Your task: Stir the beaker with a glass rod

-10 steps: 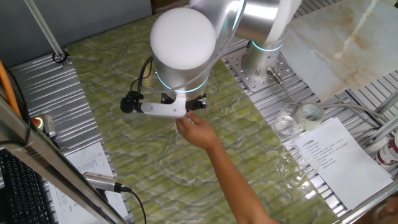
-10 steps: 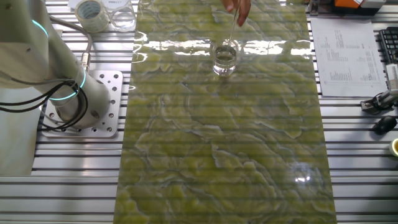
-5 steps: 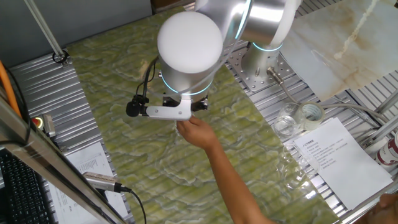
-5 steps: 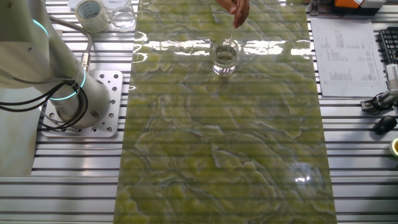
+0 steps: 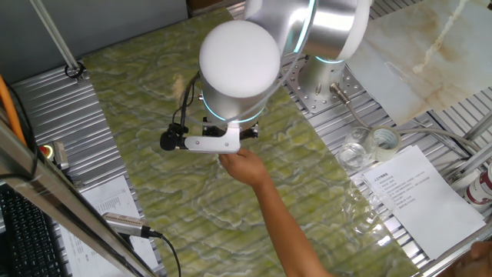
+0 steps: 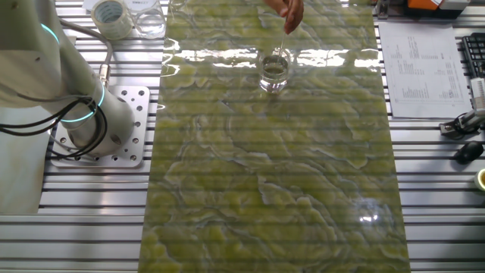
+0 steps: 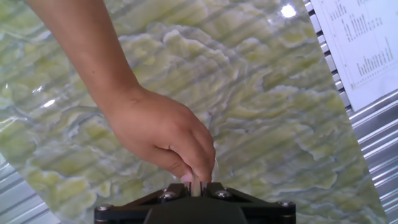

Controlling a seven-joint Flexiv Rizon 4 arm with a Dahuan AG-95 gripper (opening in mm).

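Right at your claw [image 7: 196, 186], a person's hand [image 7: 163, 134] presses its fingertips between the tips, seemingly passing over the glass rod [image 6: 281, 43]; the claw is nearly shut. You are at the handover step, so the next move calls for a firm grip. Directly below, the beaker [image 6: 273, 70] stands on the green surface [image 6: 273, 174], rod tip inside it.
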